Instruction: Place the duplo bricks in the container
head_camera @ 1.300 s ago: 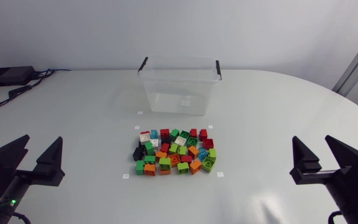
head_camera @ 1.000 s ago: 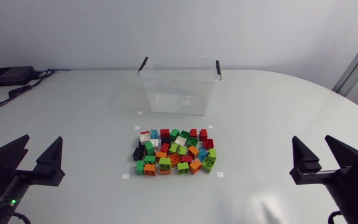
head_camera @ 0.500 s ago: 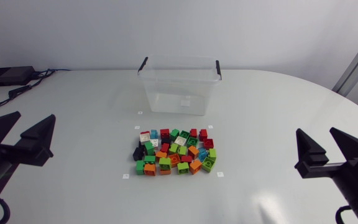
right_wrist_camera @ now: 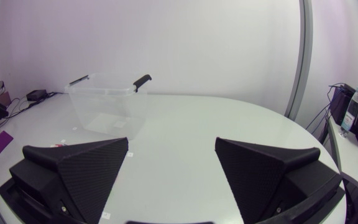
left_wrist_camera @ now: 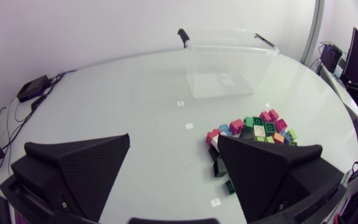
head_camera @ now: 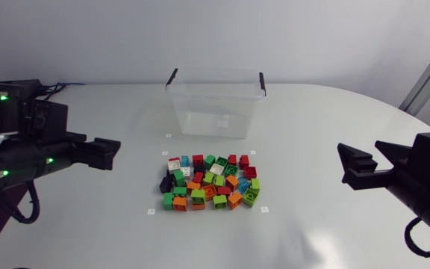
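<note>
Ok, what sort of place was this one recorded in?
Likely a robotics lab bench: a plain white table with small markers framing a pile of bricks, a clear container beyond it, and a left arm and right arm at its sides.

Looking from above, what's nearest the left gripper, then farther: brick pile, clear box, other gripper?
From the left gripper:
1. Duplo brick pile, table's middle.
2. Clear container, behind the pile.
3. Right gripper, opposite side of the table.

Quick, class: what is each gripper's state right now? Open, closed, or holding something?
Left gripper: open, holding nothing.
Right gripper: open, holding nothing.
</note>
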Controlling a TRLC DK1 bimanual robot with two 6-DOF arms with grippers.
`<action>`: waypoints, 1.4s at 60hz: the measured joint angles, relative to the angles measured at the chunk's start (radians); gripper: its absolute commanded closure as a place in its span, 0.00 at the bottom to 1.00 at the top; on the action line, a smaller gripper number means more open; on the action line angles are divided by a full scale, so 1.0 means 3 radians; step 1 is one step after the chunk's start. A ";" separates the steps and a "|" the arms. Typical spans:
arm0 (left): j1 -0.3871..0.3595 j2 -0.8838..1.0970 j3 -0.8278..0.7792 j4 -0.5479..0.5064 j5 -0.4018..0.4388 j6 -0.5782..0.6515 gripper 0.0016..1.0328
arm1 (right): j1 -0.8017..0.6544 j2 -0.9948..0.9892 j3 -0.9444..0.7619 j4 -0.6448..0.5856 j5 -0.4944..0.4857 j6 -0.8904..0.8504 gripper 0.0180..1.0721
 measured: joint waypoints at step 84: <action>-0.0652 0.3113 0.1815 -0.1350 0.0114 -0.0225 0.59 | 0.0385 0.1356 0.0746 -0.1058 -0.0098 -0.0178 0.05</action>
